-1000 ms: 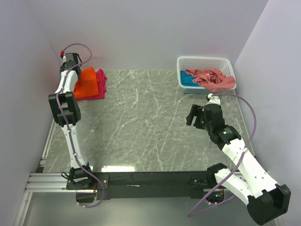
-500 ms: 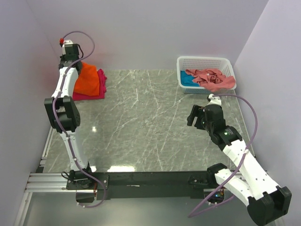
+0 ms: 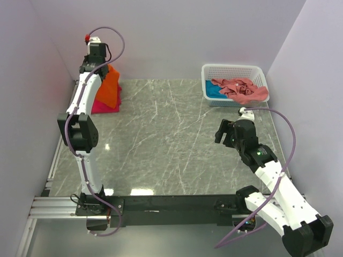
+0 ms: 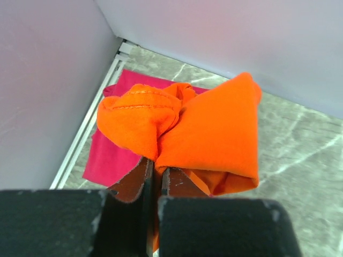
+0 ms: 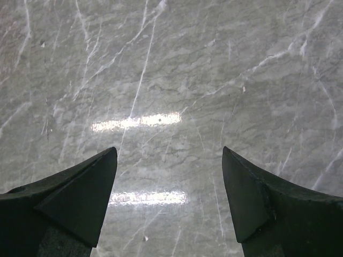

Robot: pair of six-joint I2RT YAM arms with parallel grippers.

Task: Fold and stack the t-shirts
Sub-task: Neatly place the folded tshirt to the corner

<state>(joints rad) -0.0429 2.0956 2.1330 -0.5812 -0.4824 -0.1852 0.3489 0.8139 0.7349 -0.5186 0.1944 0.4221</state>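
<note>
My left gripper (image 4: 156, 166) is shut on the bright orange t-shirt (image 4: 203, 128) and holds it bunched up above the folded magenta-red t-shirt (image 4: 115, 160) at the far left corner; in the top view the orange shirt (image 3: 109, 85) hangs over the magenta one (image 3: 106, 106). A salmon-pink t-shirt (image 3: 241, 89) lies crumpled over a teal-blue one (image 3: 213, 90) in the white basket (image 3: 231, 70) at the far right. My right gripper (image 5: 169, 160) is open and empty above bare table, seen in the top view (image 3: 223, 131) in front of the basket.
The marble table (image 3: 161, 139) is bounded by walls at the left, back and right. A metal rail (image 4: 88, 128) runs along the left edge beside the magenta shirt.
My left gripper has lifted the orange t-shirt up off the magenta one and swung right, towards the back wall. The right arm has barely moved.
</note>
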